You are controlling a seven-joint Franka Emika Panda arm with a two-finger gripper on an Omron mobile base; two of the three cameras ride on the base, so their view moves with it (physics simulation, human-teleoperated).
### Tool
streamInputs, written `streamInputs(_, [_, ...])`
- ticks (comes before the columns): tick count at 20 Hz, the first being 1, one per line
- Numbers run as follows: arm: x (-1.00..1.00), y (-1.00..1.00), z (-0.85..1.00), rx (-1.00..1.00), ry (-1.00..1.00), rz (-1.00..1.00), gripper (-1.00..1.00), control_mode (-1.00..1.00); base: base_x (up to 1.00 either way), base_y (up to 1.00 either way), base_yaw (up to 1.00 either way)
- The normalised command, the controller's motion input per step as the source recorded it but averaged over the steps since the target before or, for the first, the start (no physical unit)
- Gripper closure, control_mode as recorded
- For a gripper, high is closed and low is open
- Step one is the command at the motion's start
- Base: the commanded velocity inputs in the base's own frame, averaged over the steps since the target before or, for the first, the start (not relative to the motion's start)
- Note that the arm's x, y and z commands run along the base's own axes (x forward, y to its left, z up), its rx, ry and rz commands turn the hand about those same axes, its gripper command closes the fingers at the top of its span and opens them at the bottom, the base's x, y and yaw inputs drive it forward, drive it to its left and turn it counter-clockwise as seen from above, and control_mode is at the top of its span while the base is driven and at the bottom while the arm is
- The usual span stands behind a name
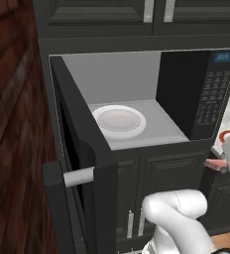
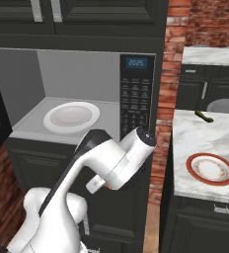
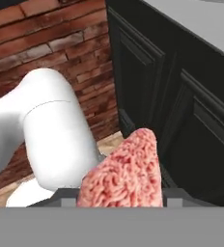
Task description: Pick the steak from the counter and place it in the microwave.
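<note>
Now steak point(image 3: 125, 171) lengthwise in hand point(image 3: 119, 198)

"20:25" on the microwave point(image 2: 87, 99) display point(image 2: 136, 63)

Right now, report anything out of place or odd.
Nothing stands out. The steak is in the gripper, off the counter. The microwave door is wide open, with a white plate inside.

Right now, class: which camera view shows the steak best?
The hand view: the steak looms large and pink at the end effector. The left base view shows a red sliver at its right edge. In the right base view I cannot tell it apart.
</note>
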Motion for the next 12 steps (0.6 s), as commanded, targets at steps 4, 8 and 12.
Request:
streamInputs(4, [-0.22,1.00,0.90,-0.05,0.00,-0.36,1.00,-1.00,0.00,0.00,0.00])
streamInputs(8, [0.00,1.00,1.00,-0.05,0.00,-0.29,1.00,-1.00,0.00,0.00,0.00])
streamInputs(12, [0.00,1.00,0.99,-0.01,0.00,-0.24,1.00,-1.00,0.00,0.00,0.00])
